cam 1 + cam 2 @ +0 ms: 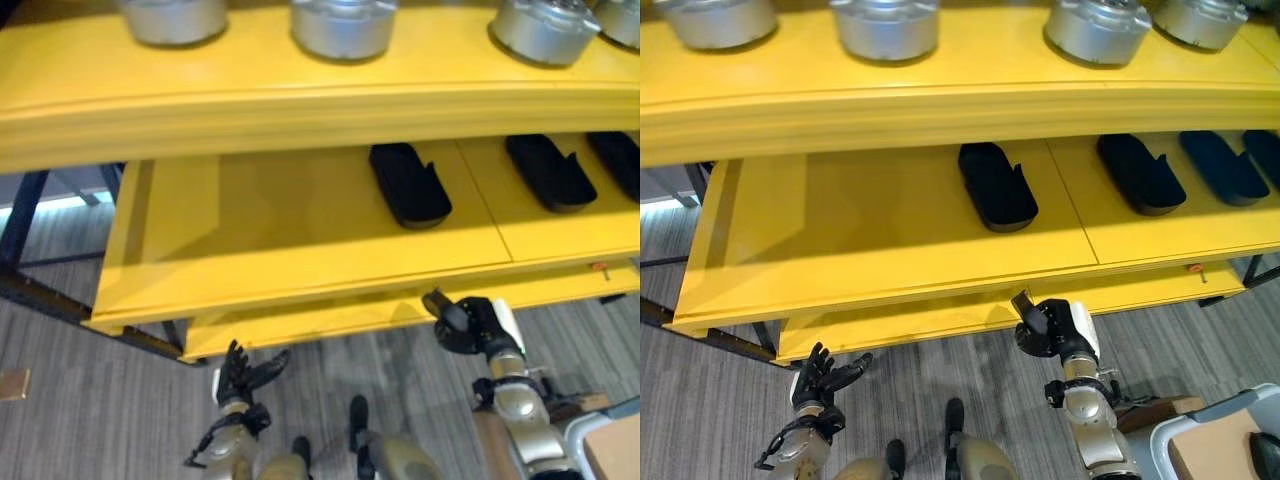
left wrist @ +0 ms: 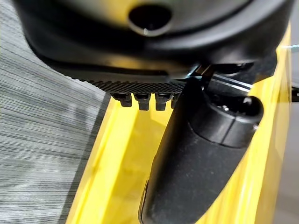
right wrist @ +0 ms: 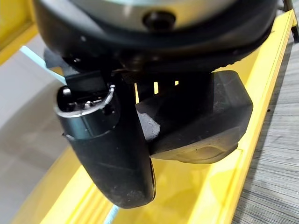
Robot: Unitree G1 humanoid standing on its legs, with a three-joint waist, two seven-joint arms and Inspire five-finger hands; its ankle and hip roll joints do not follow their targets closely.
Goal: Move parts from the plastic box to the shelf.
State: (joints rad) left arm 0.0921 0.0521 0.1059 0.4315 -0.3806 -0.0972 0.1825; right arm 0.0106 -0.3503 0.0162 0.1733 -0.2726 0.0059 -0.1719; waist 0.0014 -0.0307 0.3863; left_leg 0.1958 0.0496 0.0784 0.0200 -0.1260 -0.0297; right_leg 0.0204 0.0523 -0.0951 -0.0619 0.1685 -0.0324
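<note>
My left robot hand, lower left of the frame, hangs over the grey floor with its fingers spread and straight, released and carrying nothing. My right robot hand, lower centre-right, is raised to just below the front edge of the yellow shelf; in my right wrist view its thumb and fingers grasp one black part, with the yellow lip directly beyond it. No writing can be read on any surface.

Lower right corner: the edge of a pale box holding a tan slab.

Middle tier of the shelf: four black parts lie flat on it, one near centre and three towards the right, well apart from the first. The left half of this tier is bare yellow board, open up to its front and left edges. A narrower yellow ledge projects beneath it.

Top tier, upper edge of the frame: four silver round metal parts stand in a row.
</note>
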